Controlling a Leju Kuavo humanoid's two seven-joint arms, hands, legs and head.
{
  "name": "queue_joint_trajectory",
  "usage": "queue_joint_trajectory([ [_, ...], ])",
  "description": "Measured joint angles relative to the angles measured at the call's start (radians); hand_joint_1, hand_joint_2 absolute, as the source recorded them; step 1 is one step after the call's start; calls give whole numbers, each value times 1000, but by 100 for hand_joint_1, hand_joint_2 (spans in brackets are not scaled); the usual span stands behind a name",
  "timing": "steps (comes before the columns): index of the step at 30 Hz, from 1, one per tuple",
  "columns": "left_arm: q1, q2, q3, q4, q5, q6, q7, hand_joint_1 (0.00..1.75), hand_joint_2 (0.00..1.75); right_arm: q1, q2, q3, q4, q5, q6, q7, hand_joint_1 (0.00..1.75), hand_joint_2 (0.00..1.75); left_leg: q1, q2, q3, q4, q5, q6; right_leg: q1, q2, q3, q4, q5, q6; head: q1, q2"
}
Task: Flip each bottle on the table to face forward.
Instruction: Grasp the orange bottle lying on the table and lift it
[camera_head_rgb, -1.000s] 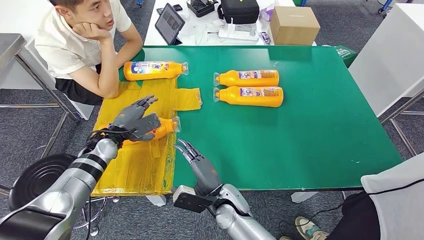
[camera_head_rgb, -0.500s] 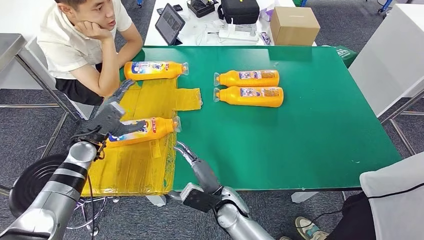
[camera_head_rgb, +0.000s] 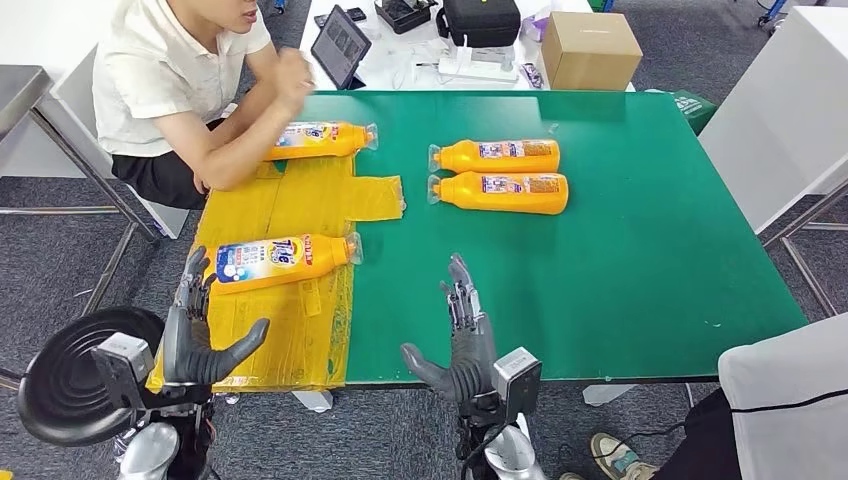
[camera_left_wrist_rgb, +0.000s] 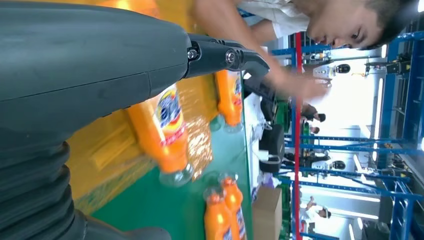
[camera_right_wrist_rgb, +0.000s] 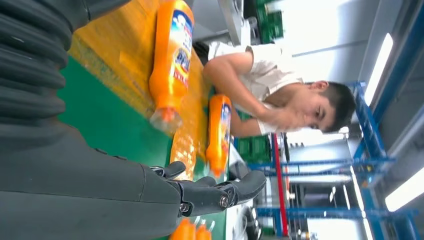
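Comparing with the picture of half a second ago, the left hand (camera_head_rgb: 197, 345) has moved away from the near bottle (camera_head_rgb: 283, 261) and drawn back off the near-left corner of the tabletop (camera_head_rgb: 650, 250); it is now upright, fingers spread, holding nothing. The near bottle lies on the yellow sheet (camera_head_rgb: 285, 320), label with blue and red print turned up, cap pointing right, so this one appears to be flipped. At far left a person (camera_head_rgb: 180, 90) has lifted a hand from the chin, forearm now lying just beside the far-left bottle (camera_head_rgb: 322, 139), which also shows its printed label.

The right hand (camera_head_rgb: 460, 335) has risen from a low, forward reach to an upright pose at the near edge, fingers apart, empty.

Further right, the pair of bottles (camera_head_rgb: 500, 175) lies side by side and touching, caps to the left, showing smaller labels of a different look than the two on the sheet. Judgement: both hands are retracted between steps; the pair at centre likely remains to be turned, and the right hand stands nearer to it.
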Motion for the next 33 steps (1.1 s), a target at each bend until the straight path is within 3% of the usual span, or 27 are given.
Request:
queue_joint_trajectory([
  [1, 16, -4, -2, -20, 3, 5, 0, 0, 175, 7, 0, -9, -8, 4, -4, 3, 0, 0, 0, 0, 0, 0, 0, 0, 0, 0, 0, 0, 0, 0, 0, 0],
  [3, 41, -15, -4, -51, 14, 14, 1, 0, 175, 17, 0, -26, -19, 28, -42, 28, 0, 0, 0, 0, 1, 0, 0, 0, 0, 0, 0, 0, 1, -1, 0, 0],
  [7, 111, -52, -37, -101, -6, 117, -10, 0, 175, 48, -1, -70, -32, 106, -249, 133, 0, 175, 1, 0, 2, 0, 1, 0, 0, 0, 1, 0, 1, -1, 0, 0],
  [8, 124, -61, -54, -108, -13, 155, -17, 0, 175, 56, -3, -81, -40, 129, -306, 133, 0, 175, 1, 0, 1, 0, 1, 0, 0, 0, 1, 0, 1, -1, 0, 0],
  [10, 137, -72, -96, -112, -12, 208, -26, 0, 87, 67, -9, -102, -68, 177, -396, 97, 0, 175, 1, 0, 1, 0, 1, 0, 0, 0, 1, 0, 1, -1, 0, 0],
  [12, 137, -75, -141, -112, 0, 237, -27, 0, 87, 71, -20, -125, -108, 242, -472, 71, 0, 175, 0, 0, 1, 0, 1, 0, 0, 0, 1, 0, 1, 0, 0, 0],
  [14, 135, -76, -179, -109, 16, 259, -22, 0, 175, 69, -35, -156, -142, 330, -544, 75, 0, 175, 0, 0, 1, 0, 1, 0, 0, 0, 1, 0, 1, 0, 0, 0],
  [19, 134, -75, -233, -95, 63, 281, -13, 0, 175, 60, -75, -260, -147, 569, -611, 93, 0, 175, 0, 0, 2, 0, 1, 1, 0, 0, 2, 0, 1, 0, 0, 0],
  [24, 133, -75, -248, -90, 113, 267, -69, 0, 175, 19, -76, -465, -88, 923, -614, -2, 0, 175, 0, -1, 2, 0, 1, 1, 0, -1, 3, 0, 1, 0, -1, 0],
  [28, 132, -76, -247, -86, 102, 274, -50, 0, 175, -15, -73, -605, -53, 1063, -614, -22, 0, 175, 0, -1, 2, 0, 1, 1, 0, -1, 3, 0, 1, 0, 0, 0],
  [33, 113, -79, -245, -59, 27, 306, -38, 0, 175, -54, -76, -707, -19, 1245, -615, -4, 0, 175, 0, -1, 2, 0, 1, 1, 0, -1, 3, 0, 1, 0, -1, 0],
])
